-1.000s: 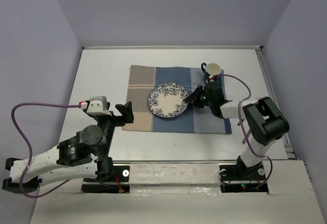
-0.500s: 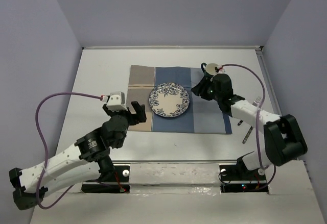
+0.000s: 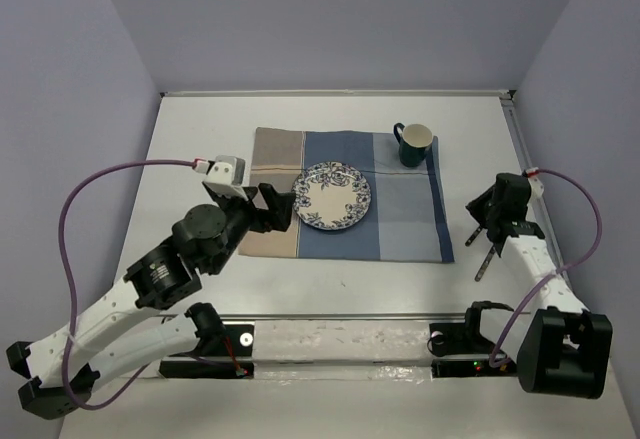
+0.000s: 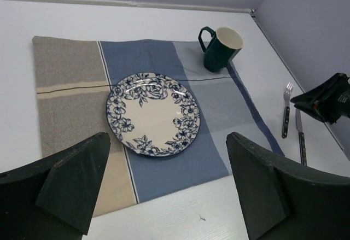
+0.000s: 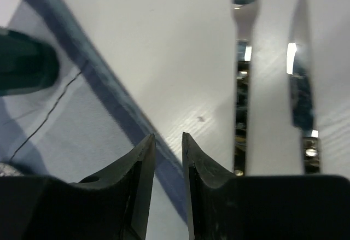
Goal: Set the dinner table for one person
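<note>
My right hand point(image 5: 168, 139) hangs narrow and empty over the white worktop point(image 5: 164, 32), just off the edge of the placemat point(image 5: 60, 136). The fork point(image 5: 243, 87) and knife point(image 5: 301, 87) lie flat beside it. My left hand point(image 4: 167, 158) is spread wide and empty, near the plate point(image 4: 153, 114). The cutlery looks thin, stiff and slippery. I judge a pinch across the fork's handle, mid-length, the safest hold, since the hard worktop leaves little to get under.

Overhead looks down on the dinner table point(image 3: 200, 139) — wrist views share fork point(image 4: 285, 117).
</note>
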Robot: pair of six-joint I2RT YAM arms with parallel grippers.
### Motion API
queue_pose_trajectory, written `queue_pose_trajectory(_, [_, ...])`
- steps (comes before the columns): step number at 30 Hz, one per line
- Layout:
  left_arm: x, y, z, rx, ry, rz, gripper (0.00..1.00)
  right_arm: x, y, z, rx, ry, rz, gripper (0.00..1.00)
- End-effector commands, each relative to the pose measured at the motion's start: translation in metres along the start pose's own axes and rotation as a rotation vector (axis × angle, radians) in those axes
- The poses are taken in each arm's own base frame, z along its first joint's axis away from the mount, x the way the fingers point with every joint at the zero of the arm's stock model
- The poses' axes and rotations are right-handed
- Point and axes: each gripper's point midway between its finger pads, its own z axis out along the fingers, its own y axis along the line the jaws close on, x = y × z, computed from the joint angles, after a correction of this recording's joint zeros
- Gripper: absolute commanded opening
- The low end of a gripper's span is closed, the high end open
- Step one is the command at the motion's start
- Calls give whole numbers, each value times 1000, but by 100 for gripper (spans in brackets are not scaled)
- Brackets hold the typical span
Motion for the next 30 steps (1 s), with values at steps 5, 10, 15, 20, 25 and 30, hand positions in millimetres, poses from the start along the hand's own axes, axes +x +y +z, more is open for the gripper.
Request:
queue_pose_trajectory(5, [24,42,13,-98,6,155,99,-11,-63,17,262,54,28,38])
queue_pose_trajectory(10, [24,45,20,-80,19,148,99,-8,-76,30,323,93,12,41])
queue_pose_trajectory(15, [24,47,23,-68,20,140,99,-3,-76,38,311,128,-31,42])
queue_pose_trajectory(20, [22,48,23,-62,14,137,99,6,-75,47,301,161,-16,43])
queue_pose_trajectory(25, [21,48,22,-61,8,134,99,18,-74,55,287,219,-23,43])
queue_pose_trajectory(30, [19,49,21,-65,4,131,99,22,-72,59,270,245,-33,38])
